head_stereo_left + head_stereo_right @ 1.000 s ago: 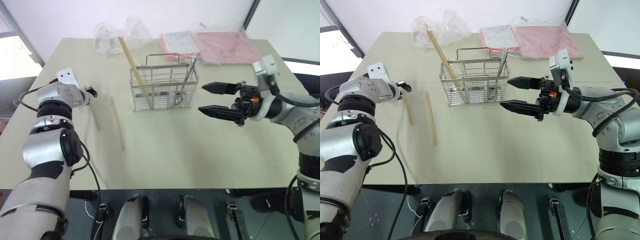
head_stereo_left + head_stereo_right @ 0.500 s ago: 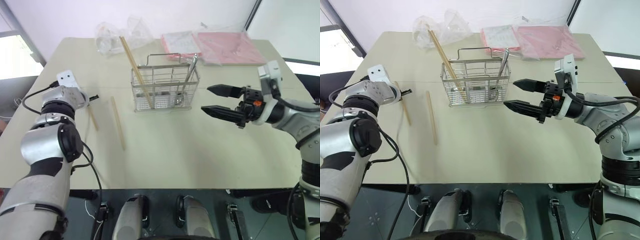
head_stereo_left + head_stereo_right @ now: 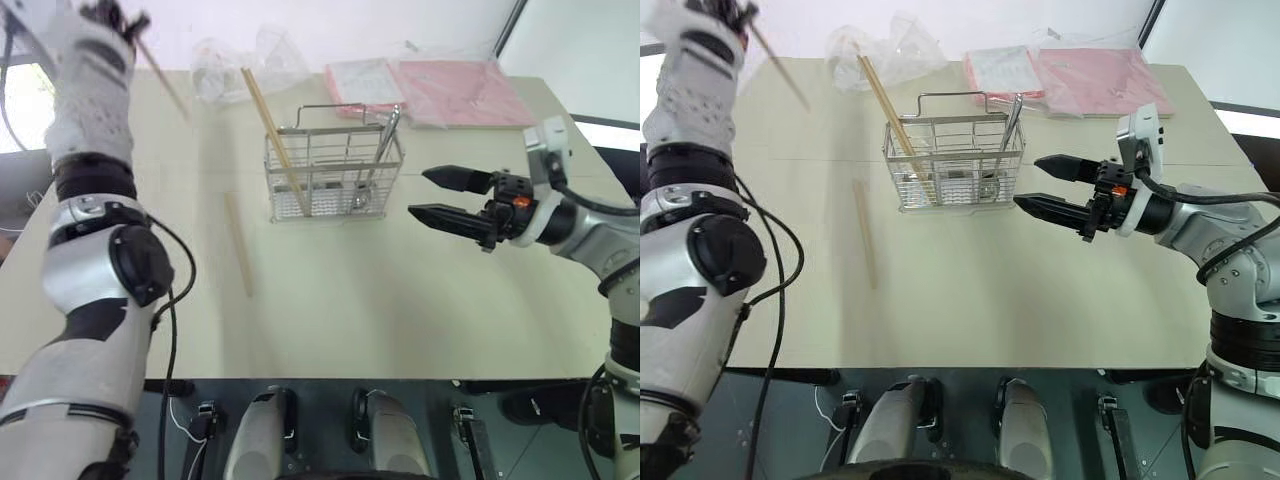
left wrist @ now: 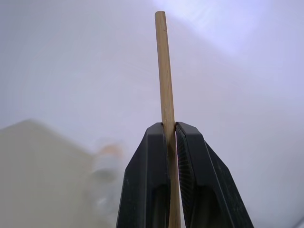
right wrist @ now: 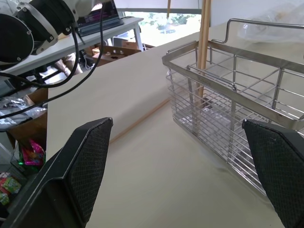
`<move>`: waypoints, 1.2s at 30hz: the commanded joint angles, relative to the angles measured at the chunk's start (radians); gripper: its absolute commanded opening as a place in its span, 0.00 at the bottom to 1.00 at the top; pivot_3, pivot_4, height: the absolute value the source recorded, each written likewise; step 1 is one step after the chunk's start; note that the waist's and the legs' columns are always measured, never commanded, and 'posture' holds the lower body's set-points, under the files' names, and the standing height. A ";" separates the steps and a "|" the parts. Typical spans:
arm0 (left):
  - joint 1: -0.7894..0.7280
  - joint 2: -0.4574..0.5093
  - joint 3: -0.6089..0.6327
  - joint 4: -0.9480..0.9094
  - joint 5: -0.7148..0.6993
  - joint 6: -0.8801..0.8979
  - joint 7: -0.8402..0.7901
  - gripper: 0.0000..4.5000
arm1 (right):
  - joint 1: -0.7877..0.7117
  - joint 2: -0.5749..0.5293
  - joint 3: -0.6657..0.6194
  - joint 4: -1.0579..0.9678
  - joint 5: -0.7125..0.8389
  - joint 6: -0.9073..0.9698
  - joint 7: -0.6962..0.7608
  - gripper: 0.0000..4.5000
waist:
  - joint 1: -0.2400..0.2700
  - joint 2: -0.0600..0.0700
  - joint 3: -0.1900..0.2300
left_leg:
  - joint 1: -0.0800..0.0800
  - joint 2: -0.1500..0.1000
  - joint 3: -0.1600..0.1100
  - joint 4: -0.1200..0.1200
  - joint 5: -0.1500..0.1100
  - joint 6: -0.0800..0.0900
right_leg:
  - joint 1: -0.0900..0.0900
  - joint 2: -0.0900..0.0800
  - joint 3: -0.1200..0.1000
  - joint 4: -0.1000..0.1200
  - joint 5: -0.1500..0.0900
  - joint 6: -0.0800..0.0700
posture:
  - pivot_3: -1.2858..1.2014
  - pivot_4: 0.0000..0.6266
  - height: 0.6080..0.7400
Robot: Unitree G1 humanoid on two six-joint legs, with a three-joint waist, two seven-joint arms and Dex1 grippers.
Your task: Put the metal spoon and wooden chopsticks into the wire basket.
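Observation:
My left gripper [image 4: 169, 124] is shut on a wooden chopstick [image 4: 164, 71] and held high over the table's far left corner; the stick [image 3: 160, 75] slants down from it toward the table. Another chopstick [image 3: 238, 245] lies flat on the table, left of the wire basket [image 3: 325, 180]. Two more stand leaning in the basket's left end. The metal spoon [image 3: 377, 150] stands in the right end, bowl down. My right gripper [image 3: 418, 193] hangs open just right of the basket, level with it, with nothing between its fingers [image 5: 90, 156].
Crumpled clear plastic bags [image 3: 225, 65] lie at the table's far edge behind the basket. Flat pink and white packets [image 3: 450, 90] lie at the far right. The beige table [image 3: 400, 300] is bare in front of the basket.
My left gripper shut on the chopstick that lay by it and lifted it high off the table, turning it up. The right arm has stayed in place.

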 commanded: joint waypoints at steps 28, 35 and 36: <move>0.476 -0.336 -0.415 -0.574 0.275 -0.153 -0.036 0.01 | 0.011 -0.003 -0.122 -0.059 0.129 0.020 -0.203 1.00 | 0.002 0.000 0.000 | 0.011 0.002 -0.001 0.001 -0.003 0.008 | 0.012 0.003 0.000 0.000 0.000 0.000 | 0.52 0.24 0.69; 0.509 -0.359 -0.408 -0.621 0.262 -0.145 -0.027 0.38 | -0.002 -0.004 -0.109 -0.039 0.123 0.016 -0.198 1.00 | 0.003 0.000 0.000 | 0.011 0.002 -0.002 0.001 -0.003 0.008 | 0.012 0.003 0.000 -0.001 0.000 0.000 | 0.52 0.24 0.69; 0.510 -0.361 -0.408 -0.633 0.260 -0.138 -0.027 0.50 | -0.004 -0.003 -0.107 -0.034 0.122 0.015 -0.195 1.00 | 0.002 0.000 0.000 | 0.011 0.002 -0.002 0.001 -0.003 0.008 | 0.012 0.003 0.000 -0.001 0.000 0.000 | 0.52 0.24 0.69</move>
